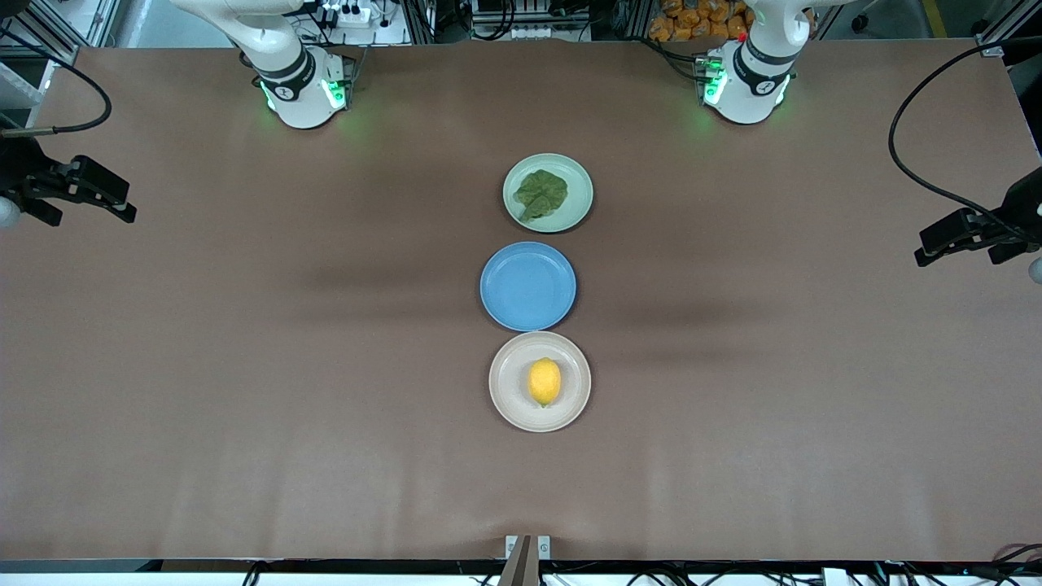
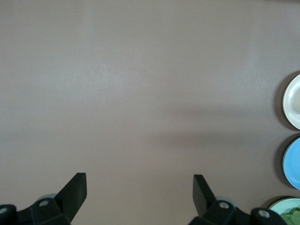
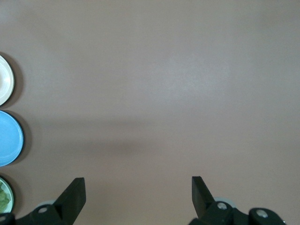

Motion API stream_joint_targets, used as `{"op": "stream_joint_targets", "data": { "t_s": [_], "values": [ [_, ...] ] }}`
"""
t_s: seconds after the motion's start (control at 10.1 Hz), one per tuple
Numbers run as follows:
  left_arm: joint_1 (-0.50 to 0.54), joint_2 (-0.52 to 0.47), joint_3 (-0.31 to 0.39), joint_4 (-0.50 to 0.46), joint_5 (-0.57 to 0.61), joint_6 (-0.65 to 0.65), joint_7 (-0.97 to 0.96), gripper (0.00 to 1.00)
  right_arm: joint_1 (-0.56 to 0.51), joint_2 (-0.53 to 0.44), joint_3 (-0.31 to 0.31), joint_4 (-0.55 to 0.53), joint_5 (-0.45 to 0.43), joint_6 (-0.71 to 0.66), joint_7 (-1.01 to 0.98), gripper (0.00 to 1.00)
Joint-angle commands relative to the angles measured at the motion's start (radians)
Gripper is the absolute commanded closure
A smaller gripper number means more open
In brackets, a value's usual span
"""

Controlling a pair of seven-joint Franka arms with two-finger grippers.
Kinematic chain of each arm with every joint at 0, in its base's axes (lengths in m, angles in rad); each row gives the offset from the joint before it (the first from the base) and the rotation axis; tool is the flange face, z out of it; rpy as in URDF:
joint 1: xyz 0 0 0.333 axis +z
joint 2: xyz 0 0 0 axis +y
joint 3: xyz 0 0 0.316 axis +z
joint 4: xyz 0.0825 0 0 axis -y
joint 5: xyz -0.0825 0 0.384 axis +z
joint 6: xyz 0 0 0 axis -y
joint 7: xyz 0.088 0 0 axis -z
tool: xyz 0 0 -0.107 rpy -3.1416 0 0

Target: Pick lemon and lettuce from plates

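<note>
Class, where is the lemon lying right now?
In the front view, the lemon lies on the beige plate, nearest the camera, just below the blue plate.

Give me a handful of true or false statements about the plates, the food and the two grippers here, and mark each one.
1. The lemon lies on the beige plate. True.
2. The lettuce lies on the blue plate. False: it lies on the mint plate; the blue one holds nothing.
3. The blue plate sits between the other two plates. True.
4. The left gripper holds the lemon. False: it is open over bare table.
5. The right gripper is open. True.
</note>
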Motion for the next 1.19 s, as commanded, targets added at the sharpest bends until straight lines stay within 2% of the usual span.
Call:
{"op": "stream_joint_targets", "data": {
  "t_s": [0.0, 0.89, 1.09],
  "values": [
    [0.009, -0.025, -0.004, -0.015, -0.009, -0.019, 0.037, 0.0, -0.01, -0.008, 0.007, -0.009, -0.011, 0.002, -0.011, 0.0],
    [0.002, -0.017, -0.005, -0.01, -0.006, -0.023, 0.046, 0.0, -0.006, -0.014, 0.008, -0.029, -0.002, 0.004, -0.011, 0.0],
    [-0.003, -0.014, -0.034, -0.012, -0.008, -0.023, 0.027, 0.0, -0.002, -0.014, 0.011, -0.038, 0.0, 0.007, -0.01, 0.0]
  ]
}}
